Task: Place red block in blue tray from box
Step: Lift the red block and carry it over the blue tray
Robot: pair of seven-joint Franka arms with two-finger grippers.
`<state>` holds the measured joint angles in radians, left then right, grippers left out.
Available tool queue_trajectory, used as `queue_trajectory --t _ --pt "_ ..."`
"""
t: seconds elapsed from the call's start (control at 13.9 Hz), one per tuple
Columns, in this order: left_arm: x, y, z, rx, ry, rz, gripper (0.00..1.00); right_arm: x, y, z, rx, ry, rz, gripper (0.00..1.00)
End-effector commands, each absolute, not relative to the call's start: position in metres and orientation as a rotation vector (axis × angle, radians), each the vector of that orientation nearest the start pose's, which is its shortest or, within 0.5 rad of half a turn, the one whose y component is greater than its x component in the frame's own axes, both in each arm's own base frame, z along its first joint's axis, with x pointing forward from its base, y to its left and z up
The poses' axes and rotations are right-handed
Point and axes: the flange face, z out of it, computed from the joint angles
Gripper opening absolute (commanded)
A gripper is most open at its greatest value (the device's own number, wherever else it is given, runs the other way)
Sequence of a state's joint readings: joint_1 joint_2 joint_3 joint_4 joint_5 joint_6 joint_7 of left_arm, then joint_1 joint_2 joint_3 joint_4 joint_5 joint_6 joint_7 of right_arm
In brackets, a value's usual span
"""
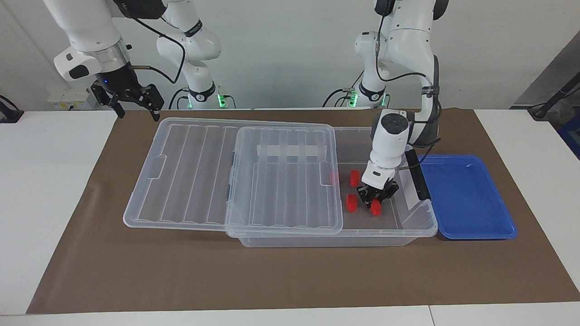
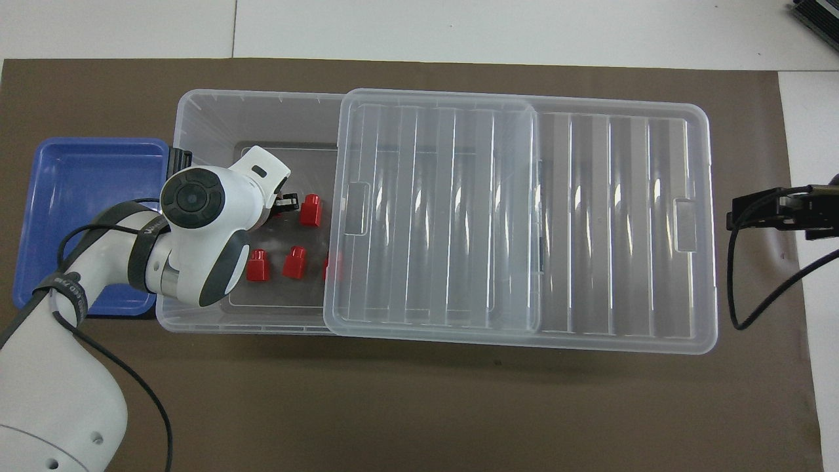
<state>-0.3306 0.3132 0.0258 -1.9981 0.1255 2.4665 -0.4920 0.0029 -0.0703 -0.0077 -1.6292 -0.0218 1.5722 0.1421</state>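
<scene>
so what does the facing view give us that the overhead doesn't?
Facing only: the left end effector shut on a red block low in the box; both arm bases; the right end effector open in the air over the table by the lid's end.
Overhead only: the left wrist hides that grasp; the right end effector is barely in view.
Both: the slid-aside lid, loose red blocks, the bare blue tray.
</scene>
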Motion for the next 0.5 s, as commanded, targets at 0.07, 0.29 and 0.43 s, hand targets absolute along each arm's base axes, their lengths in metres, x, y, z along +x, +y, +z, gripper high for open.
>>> queue_trajectory --t 0.07,0.29,0.43 --pt "0.611 -0.195 0.401 -3.157 -0.319 -0.136 0.0 0.546 -0.008 0.638 -3.159 0.268 -0.011 1.0" --pt "0.6 -0.195 0.456 -3.189 -0.394 -0.065 0.0 0.546 -0.006 0.637 -3.158 0.264 -0.003 1.0" --pt "0.59 -0.178 0.504 -3.171 -0.423 -0.017 0.0 0.546 -0.006 0.634 -3.155 0.256 0.004 1.0"
